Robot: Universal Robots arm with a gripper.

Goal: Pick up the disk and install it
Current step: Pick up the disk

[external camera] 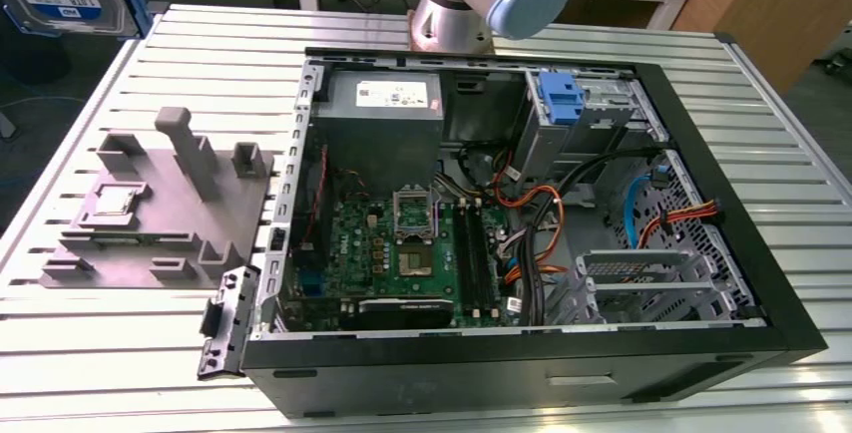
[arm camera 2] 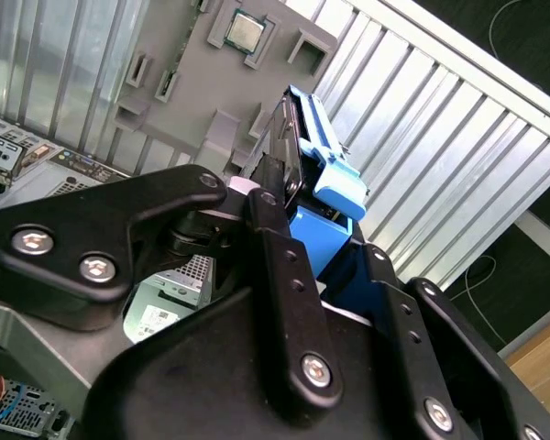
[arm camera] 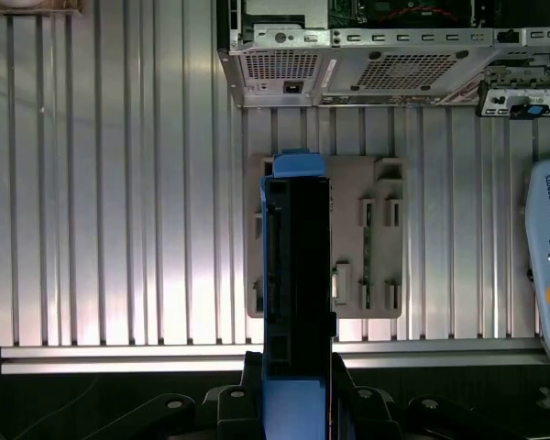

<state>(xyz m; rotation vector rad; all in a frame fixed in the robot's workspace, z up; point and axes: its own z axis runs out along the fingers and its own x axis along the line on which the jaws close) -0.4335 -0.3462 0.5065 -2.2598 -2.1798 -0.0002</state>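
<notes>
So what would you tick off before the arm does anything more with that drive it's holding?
1. Grip: the gripper is shut on the disk, as seen in both wrist views. Ok.
2. Blue carrier frame fitted on the disk. Ok.
3. Disk held up off the grey fixture. Ok.
4. Computer case open, with its inside exposed. Ok.
5. Metal cage inside the case free of the cables lying near it. Cannot tell.
</notes>
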